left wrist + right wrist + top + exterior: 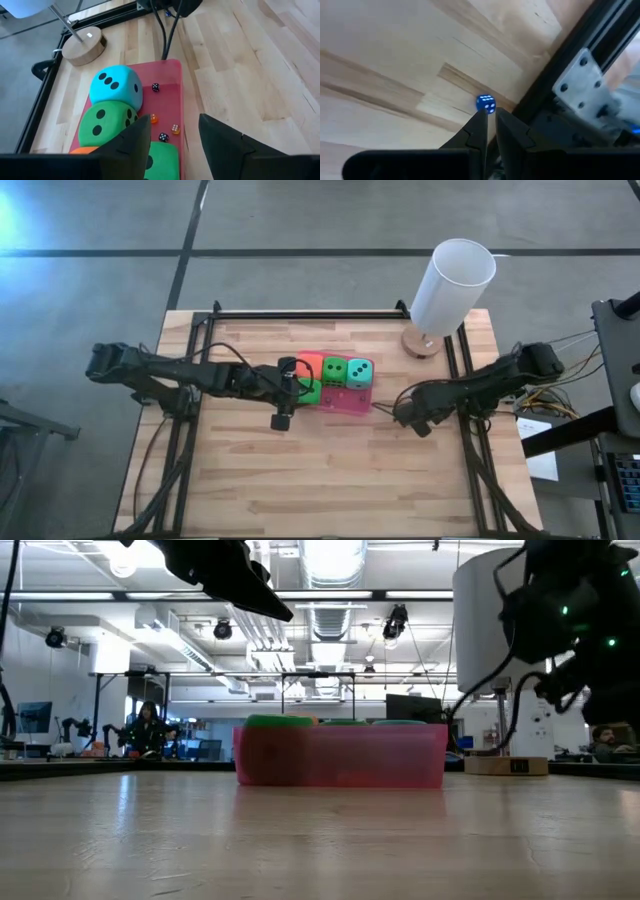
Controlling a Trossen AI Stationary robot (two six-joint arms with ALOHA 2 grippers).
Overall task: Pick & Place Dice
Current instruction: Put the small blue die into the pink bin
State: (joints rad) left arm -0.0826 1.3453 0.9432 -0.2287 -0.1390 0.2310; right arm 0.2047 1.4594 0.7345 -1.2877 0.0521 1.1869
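Big soft dice sit in the pink tray (352, 404) in mid-table: an orange one (309, 361), a green one (333, 370), a teal one (360, 373) and a second green one (162, 161). Several tiny dice (155, 87) lie in the tray beside them. My left gripper (172, 135) hangs open over the tray's left end (290, 388), above the second green die, touching nothing. My right gripper (398, 412), to the right of the tray near the right rail, is shut with a small blue die (486, 103) at its fingertips. My right gripper pinches the small blue die's lower part (485, 110) between the very ends of its two fingers, which slant steeply down from the table's right side. Most of the die sticks out past the fingertips. Whether it is clear of the wood I cannot tell.
A tall white cylinder (452, 285) on a round wooden base (421, 342) stands at the far right. Black frame rails (462, 380) run along the table's left, right and far sides. Bare wood (330, 480) lies near the front edge.
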